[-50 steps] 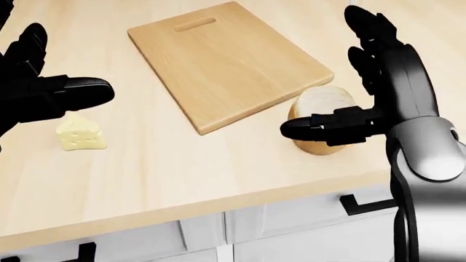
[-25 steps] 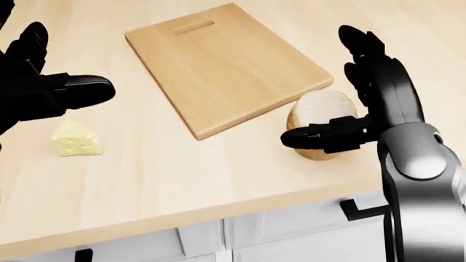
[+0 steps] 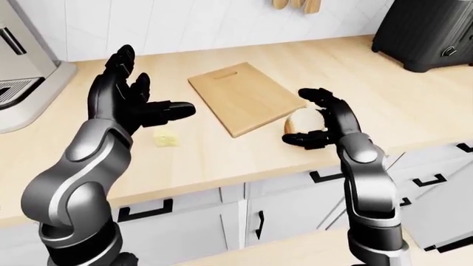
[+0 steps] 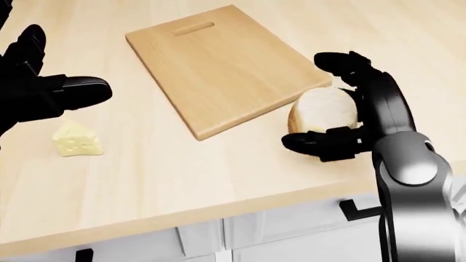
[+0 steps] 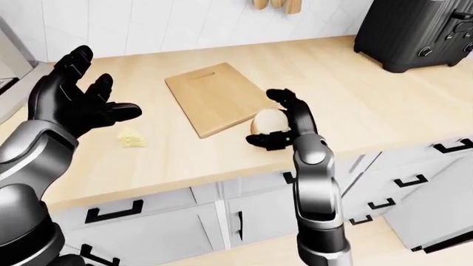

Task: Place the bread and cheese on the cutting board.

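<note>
Bread: a round pale loaf lying on the counter, just off the lower-right corner of the cutting board in the head view.
Right robot hand: curled round the bread, two fingers arched over its top and the thumb hooked under its near side; whether they press it firmly is hard to tell.
Cheese: a small yellow wedge on the counter, well left of the board and apart from it.
Left robot hand: raised above the cheese, fingers spread wide and thumb stretched toward the board, holding nothing.
Cutting board: light wood, lying flat at an angle, handle slot toward the top of the head view, nothing on it.
Beyond: a black appliance at the top right of the left-eye view.
</note>
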Controlling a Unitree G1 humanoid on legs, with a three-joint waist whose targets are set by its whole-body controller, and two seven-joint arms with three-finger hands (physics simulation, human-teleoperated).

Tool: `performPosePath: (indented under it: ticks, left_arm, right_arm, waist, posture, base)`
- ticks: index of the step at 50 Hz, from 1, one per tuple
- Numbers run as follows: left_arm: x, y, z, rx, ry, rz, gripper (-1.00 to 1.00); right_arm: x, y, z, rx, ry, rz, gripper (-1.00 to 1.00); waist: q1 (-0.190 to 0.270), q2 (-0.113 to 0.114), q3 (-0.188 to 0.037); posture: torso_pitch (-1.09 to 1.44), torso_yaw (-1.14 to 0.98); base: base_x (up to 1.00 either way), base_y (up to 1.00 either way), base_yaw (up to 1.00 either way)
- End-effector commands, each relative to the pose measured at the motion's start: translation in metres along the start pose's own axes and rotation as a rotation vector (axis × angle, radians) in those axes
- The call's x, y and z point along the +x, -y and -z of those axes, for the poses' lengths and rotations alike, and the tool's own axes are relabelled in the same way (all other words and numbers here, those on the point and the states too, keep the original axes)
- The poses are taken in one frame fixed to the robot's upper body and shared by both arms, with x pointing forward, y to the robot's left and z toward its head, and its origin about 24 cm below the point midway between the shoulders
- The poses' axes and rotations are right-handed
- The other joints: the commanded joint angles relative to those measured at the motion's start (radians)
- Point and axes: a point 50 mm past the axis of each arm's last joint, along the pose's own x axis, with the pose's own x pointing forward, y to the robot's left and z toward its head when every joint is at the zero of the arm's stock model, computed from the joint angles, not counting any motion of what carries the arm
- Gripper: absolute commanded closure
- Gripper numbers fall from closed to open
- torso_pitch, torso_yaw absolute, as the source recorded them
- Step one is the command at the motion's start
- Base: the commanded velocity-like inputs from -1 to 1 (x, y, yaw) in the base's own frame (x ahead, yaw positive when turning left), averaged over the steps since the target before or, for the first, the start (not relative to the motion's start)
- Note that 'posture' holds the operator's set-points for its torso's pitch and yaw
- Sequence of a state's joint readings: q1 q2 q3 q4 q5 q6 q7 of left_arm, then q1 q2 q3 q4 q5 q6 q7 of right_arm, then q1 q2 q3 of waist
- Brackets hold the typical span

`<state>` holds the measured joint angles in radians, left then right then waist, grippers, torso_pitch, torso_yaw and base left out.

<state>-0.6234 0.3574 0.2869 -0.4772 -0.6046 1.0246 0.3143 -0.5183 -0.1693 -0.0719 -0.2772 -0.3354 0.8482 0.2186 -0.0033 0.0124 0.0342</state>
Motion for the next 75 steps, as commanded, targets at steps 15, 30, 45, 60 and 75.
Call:
performPosePath:
  ticks: [15,30,45,60,75]
  left_arm:
    - [-0.004,0.002,-0.018,-0.003,0.089,0.007,-1.0]
    - [-0.004,0.003,-0.019,-0.005,0.085,0.009,-1.0]
    - [-0.005,0.002,-0.021,-0.013,0.09,0.007,-1.0]
    - [-0.005,0.001,-0.023,-0.018,0.093,0.005,-1.0]
    - [-0.006,0.001,-0.023,-0.018,0.091,0.004,-1.0]
  right_arm:
    - [-0.005,0.009,-0.029,-0.052,0.126,0.081,1.0]
    - [-0.008,0.016,-0.114,-0.06,0.243,0.038,1.0]
    - [0.084,-0.005,-0.16,-0.091,0.268,-0.019,1.0]
    - [0.106,-0.034,-0.135,-0.102,0.214,-0.053,1.0]
    - [0.109,-0.041,-0.115,-0.106,0.172,-0.067,0.76]
  waist:
    - [0.001,0.003,-0.025]
    - [-0.003,0.008,-0.021]
    - [-0.014,0.028,-0.023]
    - [-0.013,0.033,-0.022]
    - [-0.012,0.032,-0.02]
  posture:
    - [0.0,0.0]
    - [0.0,0.0]
    - [0.0,0.0]
    - [0.0,0.0]
    - [0.0,0.0]
  base:
    - [0.0,0.0,0.0]
    - [0.0,0.0,0.0]
    - [0.0,0.0,0.0]
    - [0.0,0.0,0.0]
    - [0.0,0.0,0.0]
